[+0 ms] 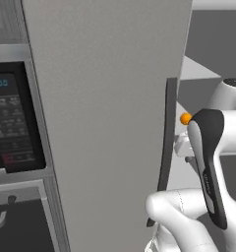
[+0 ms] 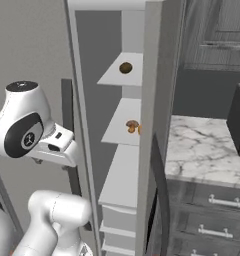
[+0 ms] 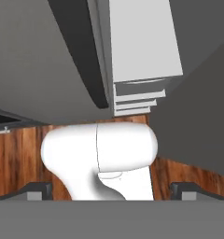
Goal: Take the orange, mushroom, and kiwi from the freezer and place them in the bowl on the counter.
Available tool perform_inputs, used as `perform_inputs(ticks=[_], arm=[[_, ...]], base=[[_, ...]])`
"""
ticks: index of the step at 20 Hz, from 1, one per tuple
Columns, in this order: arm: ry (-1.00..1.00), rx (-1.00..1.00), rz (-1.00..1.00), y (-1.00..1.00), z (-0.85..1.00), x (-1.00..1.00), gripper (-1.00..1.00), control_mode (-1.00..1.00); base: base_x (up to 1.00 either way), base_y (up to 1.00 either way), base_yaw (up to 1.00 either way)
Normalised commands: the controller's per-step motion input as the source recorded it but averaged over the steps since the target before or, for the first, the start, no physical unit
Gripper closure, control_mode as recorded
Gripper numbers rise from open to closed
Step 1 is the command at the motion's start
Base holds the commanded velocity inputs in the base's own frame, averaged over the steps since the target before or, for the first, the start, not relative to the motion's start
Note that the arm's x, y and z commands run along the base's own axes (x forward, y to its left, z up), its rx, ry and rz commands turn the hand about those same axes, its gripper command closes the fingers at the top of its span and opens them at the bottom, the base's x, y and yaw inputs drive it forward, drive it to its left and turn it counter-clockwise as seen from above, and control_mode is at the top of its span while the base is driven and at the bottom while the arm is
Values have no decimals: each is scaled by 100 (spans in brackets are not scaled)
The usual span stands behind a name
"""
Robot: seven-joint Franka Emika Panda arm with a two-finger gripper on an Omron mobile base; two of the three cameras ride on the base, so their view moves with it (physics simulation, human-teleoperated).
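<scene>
Freezer (image 2: pixel 157 75) open — kiwi (image 2: pixel 125 67), mushroom (image 2: pixel 131 125) and orange (image 1: pixel 186 118) (all 3) still shelved; gripper (image 3: pixel 112 189) spread wide, empty.

Tall grey freezer (image 2: pixel 154 100) stood open; its flat grey door (image 1: pixel 107 123) flanked the free gap to pale grey shelves (image 2: pixel 123 175).

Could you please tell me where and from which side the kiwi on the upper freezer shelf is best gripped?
Grip the kiwi across its rounded middle, probably coming in level from the freezer's open front. It sits alone on its shelf with bare space on both sides, and the open gripper should straddle it.
</scene>
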Motion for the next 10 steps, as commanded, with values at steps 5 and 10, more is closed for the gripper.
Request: perform_inputs(ticks=[5,10], arm=[[0,0,0,0,0,0,-100,100],[0,0,0,0,0,0,-100,100]], base=[[39,-31,0],[32,-43,0]])
